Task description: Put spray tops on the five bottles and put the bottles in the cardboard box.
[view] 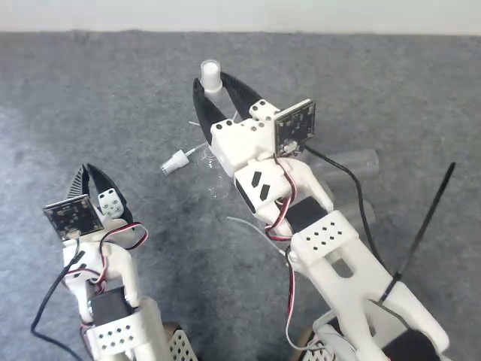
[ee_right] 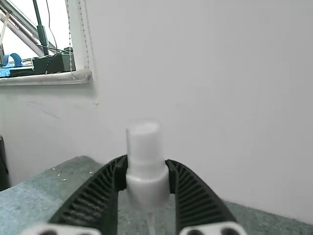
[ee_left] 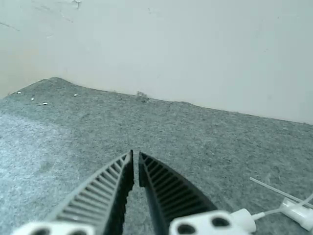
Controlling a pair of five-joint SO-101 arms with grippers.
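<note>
Work surface and surroundings. A grey, carpet-like covering [view: 90, 98] spreads over the whole table, its nap mottled lighter at the left. At the far edge it meets a plain white wall [view: 301, 15]. A few pale specks [ee_left: 32, 98] lie on the covering close to the wall, and a small clump of debris [ee_left: 142, 95] sits at the wall's foot. A window [ee_right: 29, 24] is set in the wall; on its white sill [ee_right: 44, 78] rest a dark boxy item [ee_right: 51, 62] and a blue object [ee_right: 12, 61]. Faint scuff marks [ee_right: 49, 112] show on the wall beneath the sill.
</note>
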